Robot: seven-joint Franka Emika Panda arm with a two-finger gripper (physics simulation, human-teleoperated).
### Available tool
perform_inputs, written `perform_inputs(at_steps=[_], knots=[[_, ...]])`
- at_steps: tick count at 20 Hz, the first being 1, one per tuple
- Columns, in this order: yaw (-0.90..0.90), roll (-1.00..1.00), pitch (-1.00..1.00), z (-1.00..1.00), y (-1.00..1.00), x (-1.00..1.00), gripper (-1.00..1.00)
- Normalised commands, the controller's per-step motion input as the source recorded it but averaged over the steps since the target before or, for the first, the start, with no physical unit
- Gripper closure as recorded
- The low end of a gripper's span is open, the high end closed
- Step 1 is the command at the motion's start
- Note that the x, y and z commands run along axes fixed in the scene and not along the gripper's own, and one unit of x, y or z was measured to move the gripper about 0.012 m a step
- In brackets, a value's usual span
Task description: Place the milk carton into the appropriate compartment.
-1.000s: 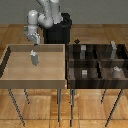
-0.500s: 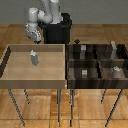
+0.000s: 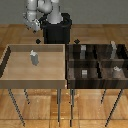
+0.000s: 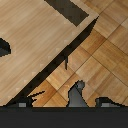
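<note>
The milk carton (image 3: 34, 57), a small grey box with a paler peaked top, stands upright on the floor of the light wooden tray (image 3: 32, 82) at the exterior view's left. My gripper (image 3: 36, 34) hangs well above it, near the tray's back edge, with a clear gap between them. In the wrist view its grey fingertips (image 4: 76, 94) show pressed together as one peak with nothing between them. The carton itself shows only in part, at the wrist view's left edge.
A dark tray (image 3: 99, 62) split into several compartments stands at the exterior view's right. It holds a small grey cube (image 3: 85, 73), a taller slim block (image 3: 114, 48) and other grey items. The robot's black base (image 3: 56, 30) stands behind both trays.
My gripper has risen from just above the milk carton to well above the tray. The carton has stayed where it was.
</note>
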Motion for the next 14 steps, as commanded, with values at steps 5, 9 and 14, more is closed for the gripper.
perform_inputs(at_steps=[5, 9, 14], knots=[[0.00, 0.00, 0.00, 0.00, 0.00, 0.80, -1.00], [0.00, 0.00, 0.00, 0.00, 0.00, 1.00, -1.00], [0.00, 0.00, 0.00, 0.00, 0.00, 0.60, -1.00]])
